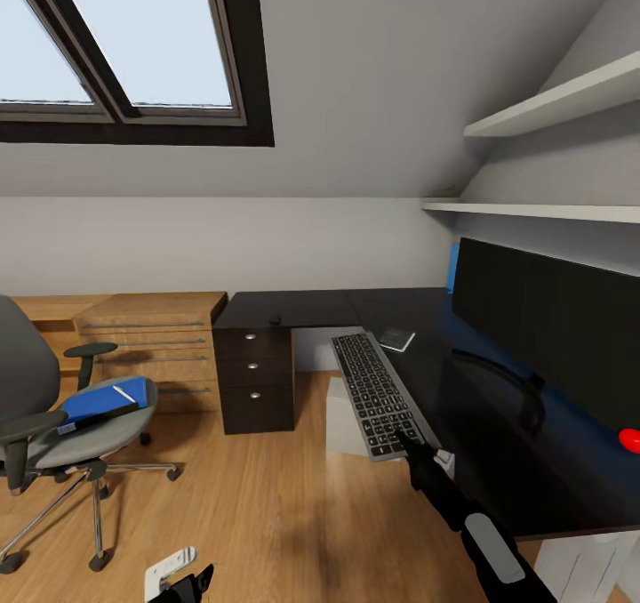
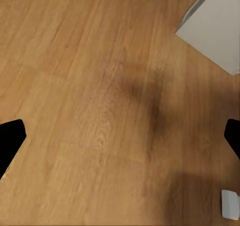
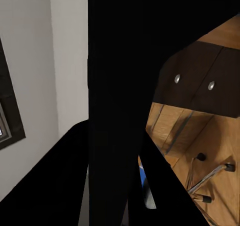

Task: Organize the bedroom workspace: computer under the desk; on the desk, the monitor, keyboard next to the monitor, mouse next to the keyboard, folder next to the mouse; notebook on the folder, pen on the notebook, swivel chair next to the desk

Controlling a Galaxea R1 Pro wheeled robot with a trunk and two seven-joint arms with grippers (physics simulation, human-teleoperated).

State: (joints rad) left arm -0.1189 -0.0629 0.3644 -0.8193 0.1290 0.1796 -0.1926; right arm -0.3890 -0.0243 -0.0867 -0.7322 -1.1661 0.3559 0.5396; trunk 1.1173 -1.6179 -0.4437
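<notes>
1. Keyboard [image 1: 376, 392] is held up by its near end over the desk's left edge, before the monitor [image 1: 551, 318].
2. Right gripper [image 1: 411, 450] at that end; gripping the keyboard.
3. Left gripper [image 2: 120, 141] spread over floor.
4. Next, probably: set keyboard down on the desk; folder [image 1: 105, 401] waits on swivel chair [image 1: 53, 425].

The desk [image 1: 498, 425] is glossy black, its drawers [image 1: 256, 376] black with silver knobs. The keyboard [image 1: 377, 393] is grey with black keys. The monitor [image 1: 551, 318] is black, a red dot [image 1: 630, 439] low at one corner. The swivel chair [image 1: 53, 416] is grey, carrying a bright blue folder [image 1: 105, 401]. The floor [image 1: 267, 514] is warm wood grain. A small pale square [image 1: 396, 339], perhaps the notebook, lies beyond the keyboard.
</notes>
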